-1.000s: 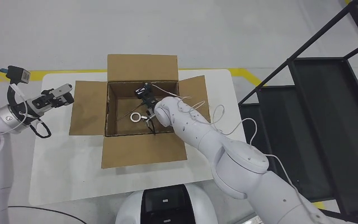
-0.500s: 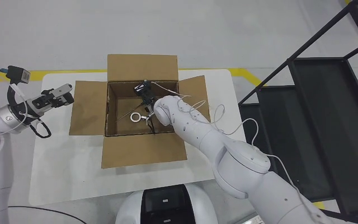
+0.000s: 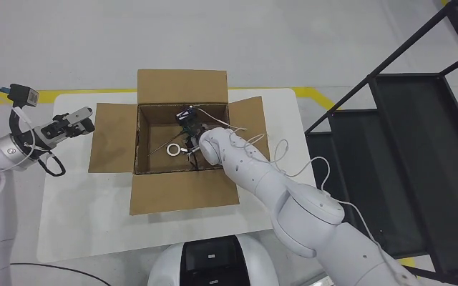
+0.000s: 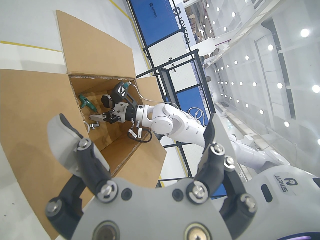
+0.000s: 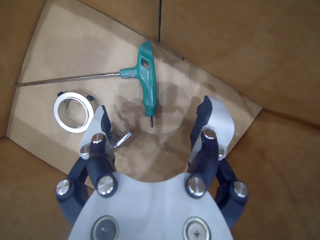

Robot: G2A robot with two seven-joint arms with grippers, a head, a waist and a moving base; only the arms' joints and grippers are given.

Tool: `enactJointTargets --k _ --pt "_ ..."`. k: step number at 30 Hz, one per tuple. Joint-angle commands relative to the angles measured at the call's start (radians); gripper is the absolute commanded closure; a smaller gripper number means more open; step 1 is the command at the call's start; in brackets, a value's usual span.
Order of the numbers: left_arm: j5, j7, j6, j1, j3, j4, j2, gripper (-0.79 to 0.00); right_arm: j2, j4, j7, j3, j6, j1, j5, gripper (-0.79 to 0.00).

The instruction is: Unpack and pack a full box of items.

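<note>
An open cardboard box stands on the white table. On its floor lie a green T-handle hex key, a silver metal ring and a small metal cylinder. My right gripper is down inside the box, open, its fingers just above the floor beside the green handle and holding nothing. The ring lies left of that gripper. My left gripper is open and empty above the box's left flap; it faces the box.
The box's flaps are folded outward on all sides. Bare table lies left of and in front of the box. A black metal stair frame stands to the right of the table.
The right arm has shifted slightly inside the box. The left arm has stayed where it was.
</note>
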Motion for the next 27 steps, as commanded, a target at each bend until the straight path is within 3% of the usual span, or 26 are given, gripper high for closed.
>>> enactJointTargets --k 1,4,7,19,27 --pt "0.000 0.000 0.000 0.000 0.000 0.000 0.000 -0.785 -0.003 0.007 -0.001 0.003 -0.003 0.001 -0.001 -0.271" --pt "0.000 0.000 0.000 0.000 0.000 0.000 0.000 -0.785 -0.009 0.015 -0.002 0.007 -0.009 0.004 -0.002 -0.191" --pt "0.000 0.000 0.000 0.000 0.000 0.000 0.000 -0.785 -0.016 0.027 0.006 0.008 -0.012 0.007 -0.010 0.000" --pt "0.000 0.000 0.000 0.000 0.000 0.000 0.000 -0.785 -0.035 0.053 0.038 0.010 -0.040 0.028 -0.045 0.000" --pt "0.000 0.000 0.000 0.000 0.000 0.000 0.000 -0.785 -0.017 0.012 0.105 0.023 -0.087 0.054 -0.085 0.000"
